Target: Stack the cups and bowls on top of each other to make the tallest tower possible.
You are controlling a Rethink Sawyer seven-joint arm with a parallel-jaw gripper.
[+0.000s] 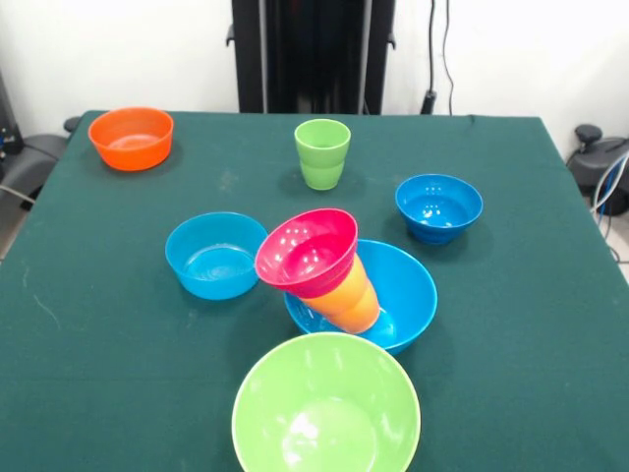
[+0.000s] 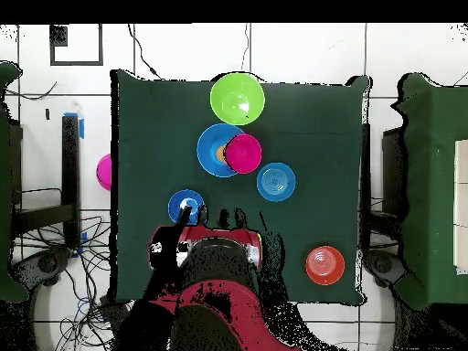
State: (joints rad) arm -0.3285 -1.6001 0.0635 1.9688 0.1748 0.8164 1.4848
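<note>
**Glossy plastic on green cloth, arm drawn back**

I see a large blue bowl (image 1: 408,285) near the table's middle, smooth and shiny, with a ribbed orange-yellow cup (image 1: 356,300) lying tilted inside it. A small pink-red bowl (image 1: 307,251) sits askew over that cup's top, its mouth tipped toward the front camera. Just in front, the large lime green bowl (image 1: 326,405) stands upright, touching or nearly touching the blue one. Two small blue bowls (image 1: 216,256) (image 1: 438,206) flank the pile. The ribbed light green cup (image 1: 322,152) stands upright farther back, and the small orange bowl (image 1: 131,138) sits at a far corner.

The table (image 1: 511,374) wears a dark green cloth, faintly scuffed, against white walls with hanging cables.

Overhead, the red and black arm (image 2: 215,265) hangs over the table's robot-side edge. Its fingers stand open.
</note>
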